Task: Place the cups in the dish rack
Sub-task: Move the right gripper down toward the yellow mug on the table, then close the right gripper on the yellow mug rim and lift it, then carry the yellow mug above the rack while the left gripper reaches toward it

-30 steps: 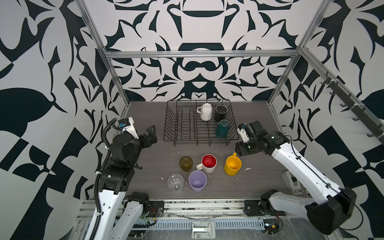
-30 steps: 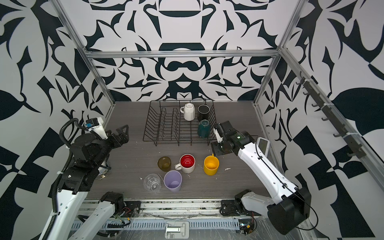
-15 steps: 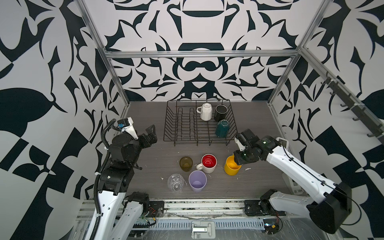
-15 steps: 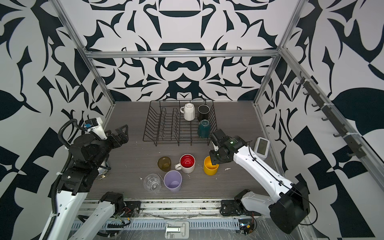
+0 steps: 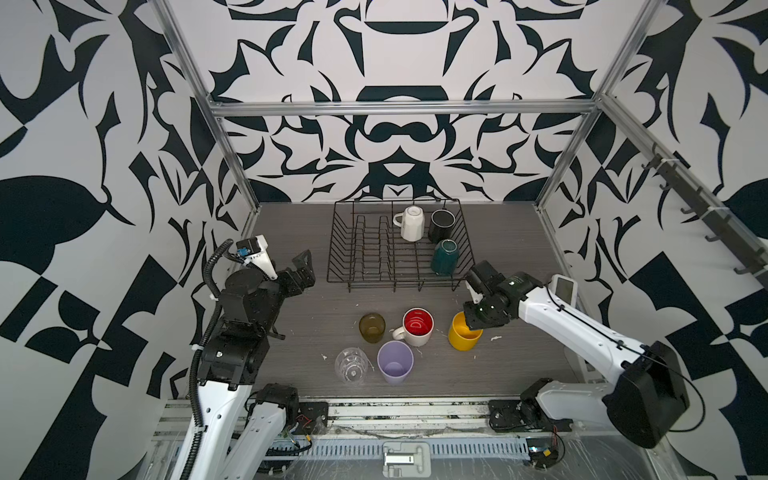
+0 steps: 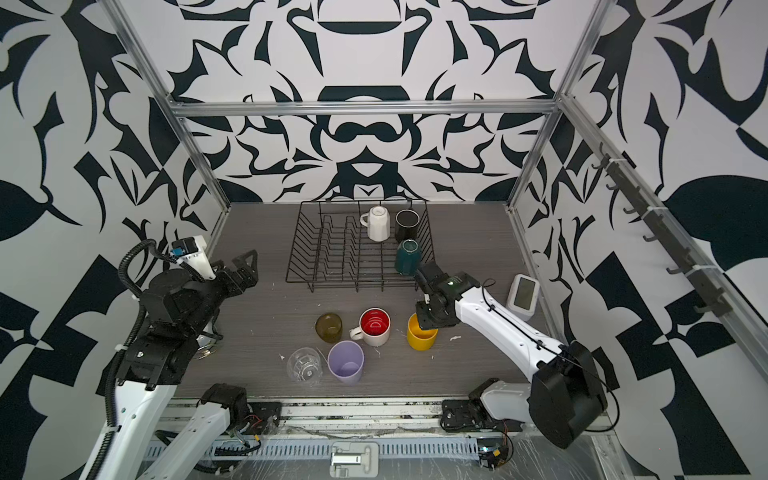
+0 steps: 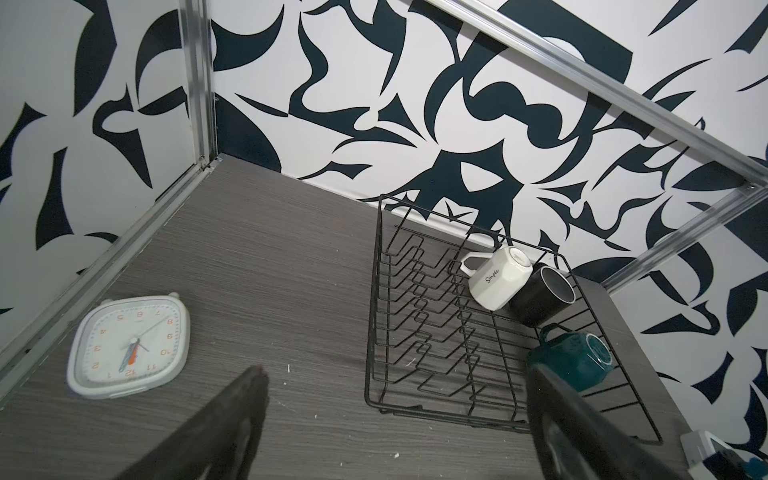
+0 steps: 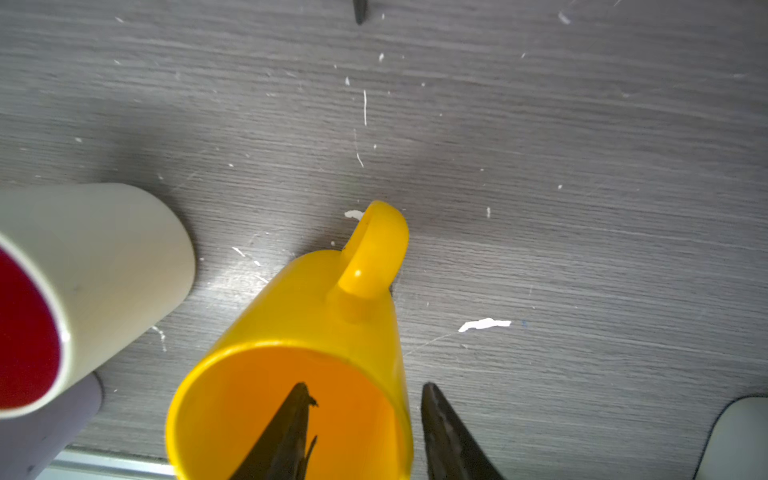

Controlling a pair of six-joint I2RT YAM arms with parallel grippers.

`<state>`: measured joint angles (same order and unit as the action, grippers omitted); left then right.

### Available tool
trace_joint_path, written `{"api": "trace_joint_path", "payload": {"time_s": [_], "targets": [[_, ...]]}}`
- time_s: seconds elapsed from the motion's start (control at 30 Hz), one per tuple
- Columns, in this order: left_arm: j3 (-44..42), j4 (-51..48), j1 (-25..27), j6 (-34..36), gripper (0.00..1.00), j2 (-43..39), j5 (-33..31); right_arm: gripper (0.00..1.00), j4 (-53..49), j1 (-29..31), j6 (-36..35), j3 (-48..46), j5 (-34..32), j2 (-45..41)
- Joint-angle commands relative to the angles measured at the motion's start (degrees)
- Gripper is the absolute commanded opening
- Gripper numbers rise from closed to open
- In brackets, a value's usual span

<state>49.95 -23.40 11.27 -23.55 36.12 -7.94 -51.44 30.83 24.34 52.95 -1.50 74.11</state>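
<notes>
- Dropping from the dish rack's (image 5: 353, 253) near-right corner over the last sec, the right gripper (image 8: 365, 390) now sits on the yellow mug (image 5: 463, 338), just in front of that corner.
- Claw state, R: one finger is inside the mug and one outside, so they straddle the wall on the handle side. Jaws have narrowed since a sec ago but aren't clamped yet. The wrist view shows a gap either side of the wall, so it's not a grip yet.
- Yellow mug hasn't budged; it stands upright on the table, mouth up, not lifted.
- L gripper (image 5: 301, 270): same spot off the rack's left side, jaws spread wide, nothing in them, idle.
- Rack load unchanged at 3, all at its right end: white mug (image 5: 411, 224), black mug (image 5: 441, 224) and teal mug (image 5: 444, 257).
- Still out in front of the rack w/ the yellow one: amber glass (image 5: 372, 327), red-inside white mug (image 5: 417, 326), lilac tumbler (image 5: 395, 362) and clear glass (image 5: 352, 365).
- Meaning: pick no. 4 is starting. Prob. next is finishing the pinch on the wall, then lifting and carrying it back to the rack. The red-inside mug stands close beside it, so the lift likely needs to go straight up.
</notes>
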Motion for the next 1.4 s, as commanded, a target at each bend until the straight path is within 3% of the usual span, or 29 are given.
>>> {"api": "trace_joint_path", "payload": {"time_s": [0.0, 0.33, 0.77, 1.0, 1.23, 1.37], "targets": [[-0.67, 0.75, -0.13, 0.43, 0.99, -0.28, -0.49, 0.43, 1.47, 0.26, 0.54, -0.21, -1.66, 0.96], [-0.91, 1.41, -0.11, 0.6, 0.99, 0.46, -0.46, 0.01, 1.84, 0.28, -1.75, 0.9, -1.4, 2.03], [-0.59, 2.16, -0.11, -0.57, 0.99, 1.31, 0.2, 0.0, -6.75, 0.2, -5.85, 10.41, -1.44, -5.65], [-0.8, 3.59, -0.11, -3.14, 0.99, 2.79, 2.22, 0.0, -3.89, 0.2, -5.0, 16.89, 3.96, -11.64], [-1.94, 7.68, -0.11, -8.34, 0.99, 4.37, 11.33, 0.0, 11.36, 0.21, -2.59, 16.32, 12.7, -13.82], [-3.14, 13.68, -0.11, -10.68, 0.99, 5.3, 22.21, 0.0, 20.25, 0.15, -1.52, 15.89, 17.67, -12.62]]}}
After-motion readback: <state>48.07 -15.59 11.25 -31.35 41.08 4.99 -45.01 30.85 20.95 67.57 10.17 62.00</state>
